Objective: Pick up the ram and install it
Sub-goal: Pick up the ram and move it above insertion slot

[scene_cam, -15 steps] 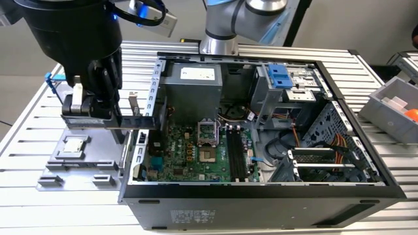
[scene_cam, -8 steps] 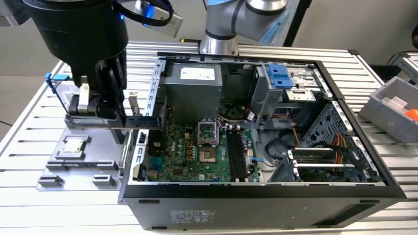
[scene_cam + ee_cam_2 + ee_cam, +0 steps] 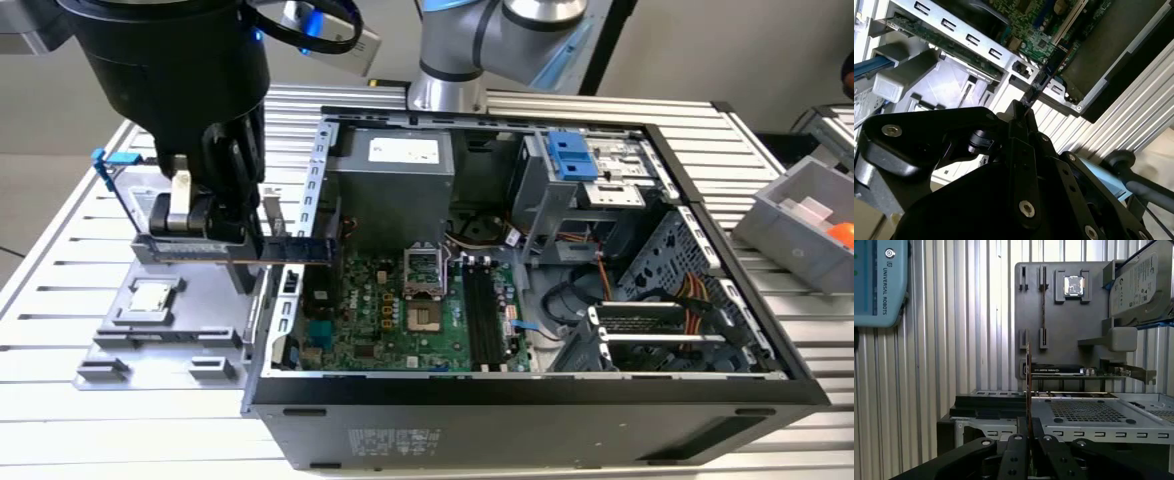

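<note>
In the exterior view the ram [image 3: 287, 250], a long dark stick, hangs level above the grey holder plate [image 3: 160, 335], just off the open computer case's [image 3: 534, 390] side on the exterior view's left. My gripper [image 3: 220, 225] is shut on it from above. Both wrist views show the ram edge-on, a thin dark strip [image 3: 1028, 385] [image 3: 1043, 77] sticking out from between the black fingers [image 3: 1016, 445] [image 3: 1021, 135]. Inside the case, the motherboard's long black memory slots [image 3: 487, 320] lie open to view.
On the holder plate [image 3: 1054, 320] sit a small silver processor chip [image 3: 1073, 285] and a hard drive [image 3: 1139, 285] in a blue frame. A grey bin [image 3: 801, 215] stands at the exterior view's right. A control tablet [image 3: 879, 280] lies on the slatted table [image 3: 54, 300].
</note>
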